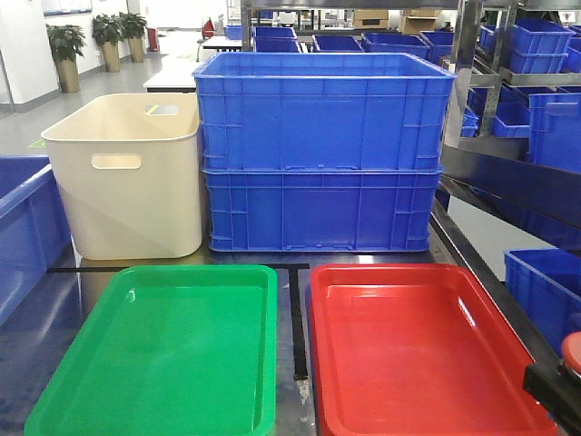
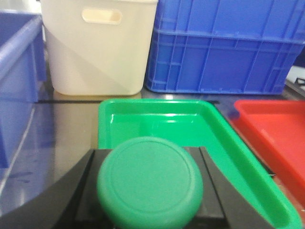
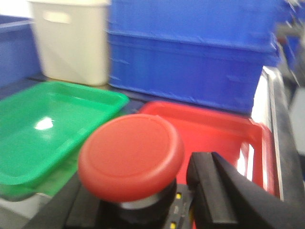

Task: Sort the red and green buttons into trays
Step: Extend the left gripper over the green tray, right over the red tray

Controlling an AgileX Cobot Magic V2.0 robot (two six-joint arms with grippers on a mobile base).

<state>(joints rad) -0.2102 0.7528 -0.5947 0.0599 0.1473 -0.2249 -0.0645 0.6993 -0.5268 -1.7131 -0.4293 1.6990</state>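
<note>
An empty green tray lies front left and an empty red tray front right. In the left wrist view my left gripper is shut on a green button, held just before the near end of the green tray. In the right wrist view my right gripper is shut on a red button with a black base, near the front of the red tray. In the front view the red button and the right gripper show at the lower right edge.
Two stacked blue crates and a cream bin stand behind the trays. A blue bin stands at the left. Shelves with blue bins line the right side. A black tape line runs between the trays.
</note>
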